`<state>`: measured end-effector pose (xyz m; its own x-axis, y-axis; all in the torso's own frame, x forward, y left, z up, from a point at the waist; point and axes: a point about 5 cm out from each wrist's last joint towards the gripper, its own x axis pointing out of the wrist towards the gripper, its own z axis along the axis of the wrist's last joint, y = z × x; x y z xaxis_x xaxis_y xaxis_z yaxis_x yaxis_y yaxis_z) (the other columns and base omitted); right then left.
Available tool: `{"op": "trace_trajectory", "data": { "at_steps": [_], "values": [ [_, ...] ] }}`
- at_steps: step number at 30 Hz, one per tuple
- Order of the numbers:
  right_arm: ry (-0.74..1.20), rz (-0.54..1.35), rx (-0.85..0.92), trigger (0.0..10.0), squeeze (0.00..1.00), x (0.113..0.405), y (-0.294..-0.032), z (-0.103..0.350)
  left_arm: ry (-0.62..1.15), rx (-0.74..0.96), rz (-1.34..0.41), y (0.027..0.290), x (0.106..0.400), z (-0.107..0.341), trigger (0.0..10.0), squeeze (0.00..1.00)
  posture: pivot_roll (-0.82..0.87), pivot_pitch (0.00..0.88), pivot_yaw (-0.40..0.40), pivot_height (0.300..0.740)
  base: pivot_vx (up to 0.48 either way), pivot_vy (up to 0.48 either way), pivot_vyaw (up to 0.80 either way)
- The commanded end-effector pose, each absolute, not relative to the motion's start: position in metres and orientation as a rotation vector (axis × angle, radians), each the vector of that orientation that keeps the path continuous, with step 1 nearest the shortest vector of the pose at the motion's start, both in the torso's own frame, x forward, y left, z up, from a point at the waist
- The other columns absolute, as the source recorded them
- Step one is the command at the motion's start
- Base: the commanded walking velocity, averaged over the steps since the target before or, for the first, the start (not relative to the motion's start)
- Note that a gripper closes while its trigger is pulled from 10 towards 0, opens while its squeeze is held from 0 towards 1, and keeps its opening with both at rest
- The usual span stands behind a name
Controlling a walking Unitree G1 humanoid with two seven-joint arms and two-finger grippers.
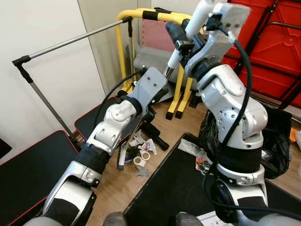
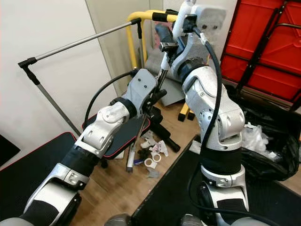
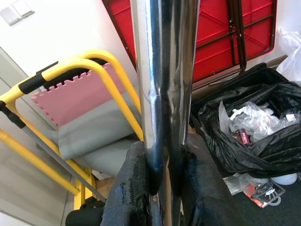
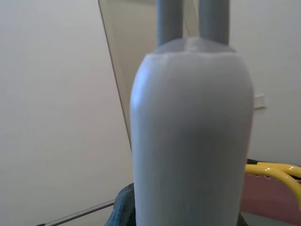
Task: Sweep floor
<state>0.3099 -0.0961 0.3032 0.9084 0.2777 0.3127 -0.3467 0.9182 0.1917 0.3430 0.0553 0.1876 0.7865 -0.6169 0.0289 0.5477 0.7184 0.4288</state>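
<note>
Black mats (image 1: 28,169) at far left on the wood floor (image 1: 113,188). Left hand (image 2: 149,101) clamped narrow round the broom (image 2: 141,129) shaft high up, pads (image 3: 131,188) pressing the metal. Broom slanting down to scattered litter (image 2: 155,157) on the floor. Right hand (image 1: 181,35) raised high, closed on the broom's white top grip (image 4: 188,141). Yellow frame (image 1: 141,14) behind. Black rubbish bag (image 2: 268,150) at far right.

L arm (image 1: 110,125) lower, R arm (image 1: 225,101) raised, both fingers (image 3: 134,188) clamped
</note>
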Motion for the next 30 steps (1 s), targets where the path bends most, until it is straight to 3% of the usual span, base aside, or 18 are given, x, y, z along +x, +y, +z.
{"op": "trace_trajectory", "data": {
  "at_steps": [1, 10, 11, 12, 13, 14, 18, 22, 23, 30],
  "values": [
    [-0.264, 0.318, 0.232, 0.0, 0.0, 0.311, -0.092, 0.302, -0.268, 0.415, -0.402, 0.069, 0.348, 0.198, 0.0, 0.0, -0.03, 0.0, -0.031, 0.74, 0.0, 0.0, 0.0],
    [-0.198, 0.266, 0.253, 0.0, 0.0, 0.314, -0.087, 0.291, -0.262, 0.409, -0.41, 0.068, 0.349, 0.197, 0.0, 0.0, -0.03, 0.0, -0.031, 0.74, 0.0, 0.0, 0.0],
    [-0.211, 0.263, 0.256, 0.0, 0.0, 0.315, -0.089, 0.292, -0.253, 0.387, -0.421, 0.068, 0.349, 0.197, 2.2, 0.0, -0.03, 0.0, -0.031, 0.74, 0.0, 0.0, 0.0],
    [-0.223, 0.26, 0.26, 0.0, 0.0, 0.315, -0.091, 0.293, -0.242, 0.356, -0.43, 0.069, 0.349, 0.197, 7.5, 0.87, -0.03, 0.0, -0.031, 0.74, 0.0, 0.0, 0.0],
    [-0.223, 0.26, 0.26, 0.0, 0.0, 0.315, -0.091, 0.293, -0.242, 0.356, -0.43, 0.069, 0.349, 0.197, 7.5, 0.87, -0.03, 0.0, -0.031, 0.74, 0.0, 0.0, 0.0],
    [-0.254, 0.262, 0.258, 0.0, 0.0, 0.315, -0.094, 0.296, -0.222, 0.285, -0.472, 0.069, 0.349, 0.197, 10.0, 1.0, -0.03, 0.0, -0.031, 0.74, 0.0, 0.0, 0.0],
    [-0.322, 0.264, 0.244, 0.0, 0.0, 0.314, -0.103, 0.303, -0.226, 0.058, -0.627, 0.072, 0.344, 0.205, 10.0, 1.0, -0.03, 0.0, -0.032, 0.74, 0.0, 0.0, 0.0],
    [-0.327, 0.242, 0.234, 0.0, 0.0, 0.314, -0.112, 0.301, -0.325, 0.062, -0.8, 0.074, 0.328, 0.219, 10.0, 1.0, -0.02, 0.0, -0.037, 0.74, 0.0, 0.0, 0.0],
    [-0.339, 0.23, 0.214, 0.0, 0.0, 0.314, -0.118, 0.301, -0.33, -0.025, -0.882, 0.081, 0.32, 0.228, 10.0, 1.0, -0.02, 0.0, -0.04, 0.74, 0.0, 0.0, 0.0],
    [-0.353, 0.224, 0.192, 0.0, 0.0, 0.314, -0.124, 0.299, -0.315, -0.078, -0.975, 0.087, 0.31, 0.231, 10.0, 1.0, -0.01, 0.0, -0.045, 0.74, 0.0, 0.0, 0.0]
  ]
}}
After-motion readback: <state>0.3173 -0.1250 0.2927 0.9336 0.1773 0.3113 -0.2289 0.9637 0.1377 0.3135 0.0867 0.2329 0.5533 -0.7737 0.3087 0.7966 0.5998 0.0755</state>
